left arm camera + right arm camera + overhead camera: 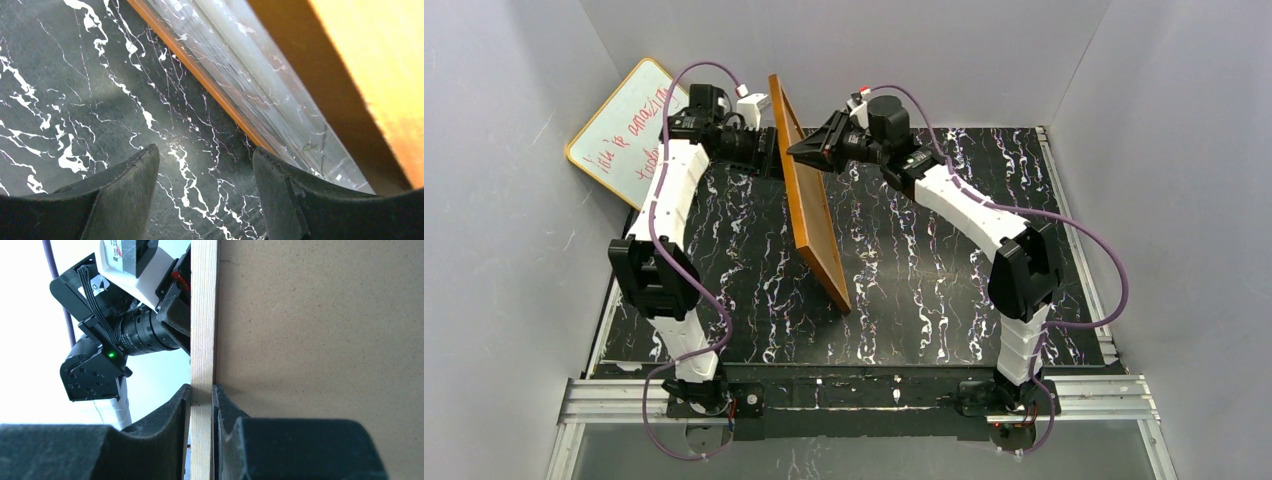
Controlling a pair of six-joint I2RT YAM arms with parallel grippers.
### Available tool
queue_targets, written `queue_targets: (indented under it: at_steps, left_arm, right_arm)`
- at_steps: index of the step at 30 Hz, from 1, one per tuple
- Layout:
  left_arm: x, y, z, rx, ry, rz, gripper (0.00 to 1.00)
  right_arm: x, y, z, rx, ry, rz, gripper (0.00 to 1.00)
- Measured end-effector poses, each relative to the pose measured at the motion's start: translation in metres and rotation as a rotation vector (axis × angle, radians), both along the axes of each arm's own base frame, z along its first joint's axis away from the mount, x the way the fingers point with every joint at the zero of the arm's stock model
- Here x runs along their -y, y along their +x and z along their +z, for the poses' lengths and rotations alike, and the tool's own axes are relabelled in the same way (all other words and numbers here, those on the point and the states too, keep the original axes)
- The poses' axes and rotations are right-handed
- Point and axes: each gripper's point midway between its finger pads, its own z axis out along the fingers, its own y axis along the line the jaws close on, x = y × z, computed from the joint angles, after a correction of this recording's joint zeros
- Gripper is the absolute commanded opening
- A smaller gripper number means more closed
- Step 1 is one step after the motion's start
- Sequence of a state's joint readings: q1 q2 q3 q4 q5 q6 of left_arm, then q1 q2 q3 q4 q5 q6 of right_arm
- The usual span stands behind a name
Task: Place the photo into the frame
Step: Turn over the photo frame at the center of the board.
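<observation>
Orange-brown wooden picture frame [812,200] upright on black marbled table [924,290], right gripper [201,390] at 3 o'clock pinching its rim, left gripper [205,157] at 9 o'clock, jaws apart, empty.

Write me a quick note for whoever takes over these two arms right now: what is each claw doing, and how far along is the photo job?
Right gripper: shut on the wooden edge of the frame, holding it on edge on the table, with its brown back towards the right arm.
Left gripper: open and empty, close to the frame's pane side.
Photo: not visible in any view; I cannot tell whether it is inside.
Done: frame stood up and gripped.
Left: find the photo, and insert it if it is not already in.
</observation>
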State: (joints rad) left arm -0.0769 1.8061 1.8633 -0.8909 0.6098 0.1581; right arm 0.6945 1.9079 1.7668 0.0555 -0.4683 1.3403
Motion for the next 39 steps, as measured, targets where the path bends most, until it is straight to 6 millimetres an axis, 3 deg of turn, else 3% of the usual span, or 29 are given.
queue_targets:
  at_steps: [11,21,25,26,27,28,30,34,39]
  left_arm:
    - [0.041,0.029,0.006,0.057,0.054,-0.027,0.66]
    - [0.076,0.033,0.006,0.079,0.088,-0.076,0.66]
    - [0.092,0.029,0.005,0.081,0.088,-0.113,0.66]
    - [0.096,0.026,0.004,0.078,0.09,-0.123,0.66]
    - [0.098,0.023,0.003,0.074,0.093,-0.132,0.66]
    - [0.099,0.022,0.003,0.072,0.098,-0.137,0.65]
    - [0.098,0.021,0.002,0.077,0.118,-0.137,0.65]
    - [0.081,0.018,-0.018,0.031,0.214,-0.104,0.66]
    - [0.049,0.031,-0.014,0.041,0.194,-0.028,0.67]
  right_arm:
    - [0.034,0.032,0.014,-0.01,-0.007,-0.06,0.26]
    - [0.058,0.051,0.092,0.127,0.084,-0.16,0.26]
    - [0.071,0.055,0.101,0.147,0.094,-0.189,0.26]
    - [0.074,0.055,0.102,0.149,0.095,-0.195,0.63]
    - [0.078,0.055,0.1,0.146,0.092,-0.201,0.82]
    - [0.082,0.054,0.096,0.23,0.05,-0.197,0.84]
    - [0.09,0.047,0.078,0.273,-0.064,-0.178,0.83]
    - [0.105,0.015,0.041,0.221,-0.223,-0.1,0.81]
    - [0.108,0.003,-0.001,0.15,-0.313,-0.044,0.82]
